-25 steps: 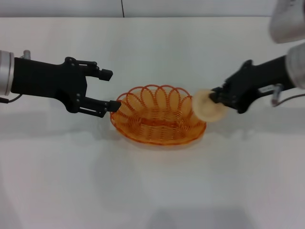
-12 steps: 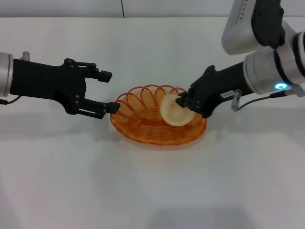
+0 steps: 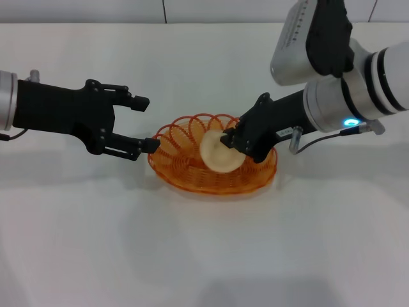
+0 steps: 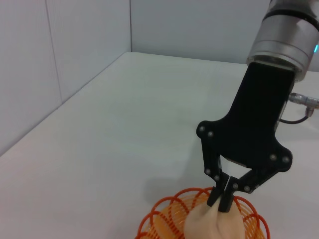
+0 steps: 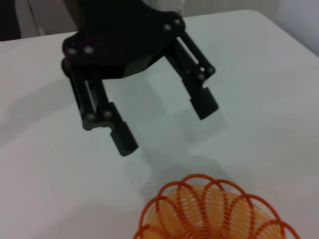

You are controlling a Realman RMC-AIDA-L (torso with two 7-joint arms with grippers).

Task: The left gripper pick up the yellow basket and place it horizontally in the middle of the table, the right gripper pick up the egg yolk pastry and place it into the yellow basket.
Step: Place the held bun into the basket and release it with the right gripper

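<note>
We see the right pincer [image 3: 229, 142] clamped on the pastry [image 3: 217, 152], holding it over the basket [image 3: 185, 167] mid-bench [image 3: 204, 243], maybe touching its floor. Left pincer [image 3: 146, 121] gapes apart just beside the basket's left rim.

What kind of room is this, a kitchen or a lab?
Probably a lab test bench: a bare white table, plain pale walls, and only the orange basket and egg yolk pastry between two robot arms.
</note>
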